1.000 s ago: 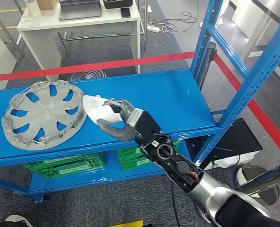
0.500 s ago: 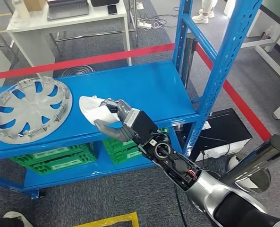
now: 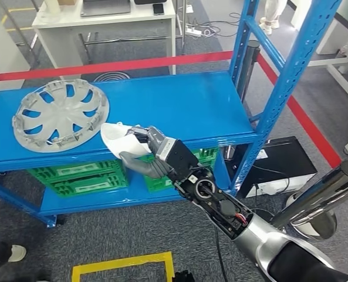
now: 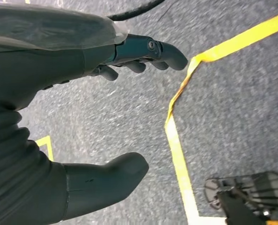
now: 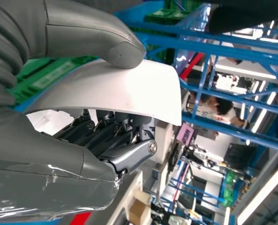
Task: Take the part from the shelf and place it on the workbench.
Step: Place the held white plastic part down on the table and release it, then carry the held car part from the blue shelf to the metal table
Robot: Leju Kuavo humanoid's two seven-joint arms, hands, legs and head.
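One white part (image 3: 118, 138) is what you have in the right hand (image 3: 151, 154), and the hold shows plainly: in the head view the curved shell sticks out past the fingertips toward the silver wheel cover (image 3: 60, 113), with the thick grey thumb (image 3: 138, 163) under it and the darker fingers (image 3: 144, 135) lying over its upper side. From the right wrist view you get the same clamp close up, the thumb (image 5: 94, 37) pressed on the smooth outer face of the part (image 5: 130, 89) and the fingers (image 5: 105, 136) curled against its hollow inner face. You can see the part hanging over the front edge of the blue shelf (image 3: 185, 106); whether it touches the shelf board there you cannot tell from this angle, though it looks lifted. Its far tip sits just beside the rim of the wheel cover, which lies flat on the shelf's left part. Below the shelf board you have green crates (image 3: 81, 179) on the lower level. Your left hand (image 4: 94, 122) hangs over grey carpet with yellow floor tape (image 4: 181, 164), its fingers (image 4: 155, 49) and thumb spread apart with nothing between them.
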